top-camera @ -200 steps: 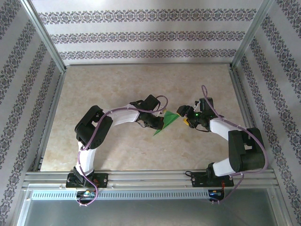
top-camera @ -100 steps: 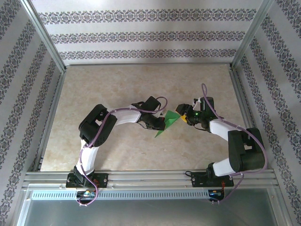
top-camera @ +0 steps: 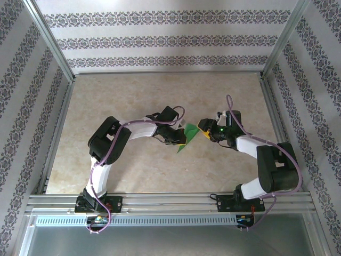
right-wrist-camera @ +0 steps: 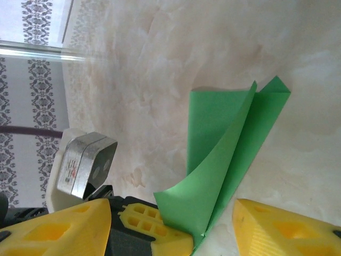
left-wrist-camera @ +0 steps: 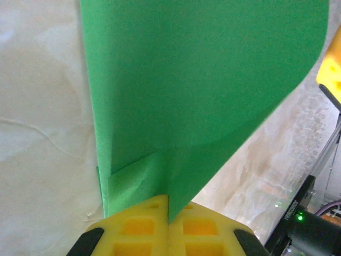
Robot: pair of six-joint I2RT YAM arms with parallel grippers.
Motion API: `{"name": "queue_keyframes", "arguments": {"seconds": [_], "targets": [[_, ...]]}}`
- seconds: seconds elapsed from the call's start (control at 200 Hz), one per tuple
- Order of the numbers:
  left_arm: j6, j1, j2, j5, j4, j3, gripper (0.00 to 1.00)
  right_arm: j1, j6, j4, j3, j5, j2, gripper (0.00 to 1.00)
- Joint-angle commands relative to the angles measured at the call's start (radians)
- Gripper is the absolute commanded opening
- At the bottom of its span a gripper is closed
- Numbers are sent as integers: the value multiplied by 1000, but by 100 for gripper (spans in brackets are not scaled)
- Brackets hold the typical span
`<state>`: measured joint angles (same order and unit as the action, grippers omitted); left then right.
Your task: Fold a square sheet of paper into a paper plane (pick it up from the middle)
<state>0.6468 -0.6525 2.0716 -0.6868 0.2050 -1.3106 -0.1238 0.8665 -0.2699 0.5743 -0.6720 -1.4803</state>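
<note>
1. The green sheet of paper [top-camera: 188, 138], partly folded with one flap curling away from the layer behind it, sits near the middle of the tabletop [top-camera: 133, 90], slightly toward the right edge, between the two grippers.
2. The left gripper [top-camera: 179, 137] is clenched on it: in the left wrist view the yellow fingers [left-wrist-camera: 136, 230] are pressed together with the paper's near edge pinched in the seam, and the sheet [left-wrist-camera: 202, 90] rises away from them.
3. The right gripper [top-camera: 205, 128] is spread wide, grasping nothing. In the right wrist view its fingers [right-wrist-camera: 66, 229] stand on either side of the paper's [right-wrist-camera: 224, 154] near corner, apart from it.
4. Whether the paper's far edge rests on the tabletop cannot be told.
</note>
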Motion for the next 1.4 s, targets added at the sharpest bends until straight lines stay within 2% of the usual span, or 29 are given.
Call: {"name": "queue_keyframes", "arguments": {"seconds": [0.0,0.365,0.515,0.844,1.394], "targets": [[61,19,28,-23,-35,26,0,-27,-49,-34,-10,-17,7,60],[131,34,33,-39,-82,53,0,-113,-68,-70,9,-32,-76,42],[145,39,34,-40,-83,57,0,-140,-83,-95,2,-29,-97,38],[161,44,42,-40,-79,54,0,-178,-84,-105,26,-18,-162,18],[174,48,48,-47,-72,52,0,-200,-91,-56,85,52,-225,11]]}}
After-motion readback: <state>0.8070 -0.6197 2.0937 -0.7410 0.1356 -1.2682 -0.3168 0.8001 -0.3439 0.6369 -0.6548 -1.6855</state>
